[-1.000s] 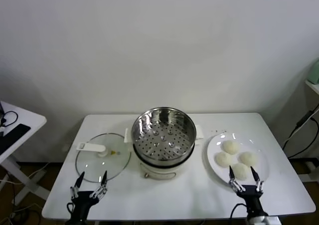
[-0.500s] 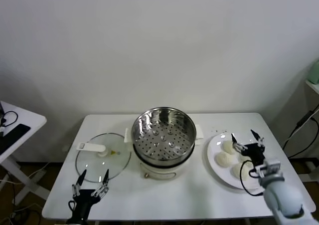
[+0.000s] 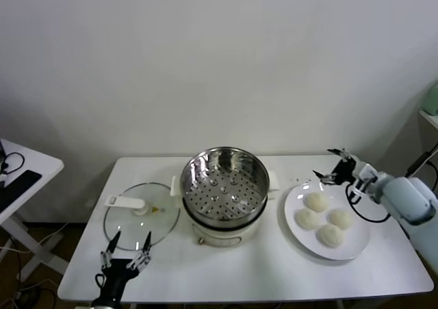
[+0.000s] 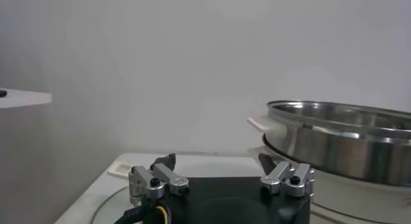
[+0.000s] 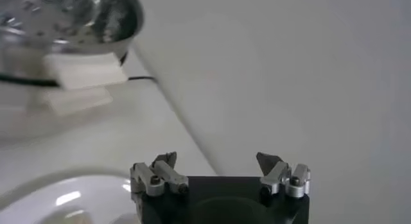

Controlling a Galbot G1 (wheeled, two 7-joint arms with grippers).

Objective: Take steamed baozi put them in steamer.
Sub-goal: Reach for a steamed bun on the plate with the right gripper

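A plain white wall stands behind the white rectangular table (image 3: 226,268), on which everything is laid out. At its centre sits the round shiny stainless-steel steamer (image 3: 224,183) on a cream-white pot base, its perforated bottom bare. The flat round glass lid with a white handle (image 3: 140,214) lies just beside the steamer on the robot's left; the round white plate (image 3: 352,246) lies beside it on the right, carrying the four cream-white steamed baozi (image 3: 322,218) in a close cluster.

Compared with a second ago, the right gripper (image 3: 336,165) has been carried from the table's near edge, in front of the plate, across to the plate's far rim, level with the steamer's back. It is held above the table with its fingers spread wide and nothing between them. The baozi are unmoved.

The left gripper (image 3: 125,250) is parked at the near edge, in front of the lid, its fingers also wide apart and empty.

Bare tabletop is seen in front of the steamer and behind the plate, up to the back edge.
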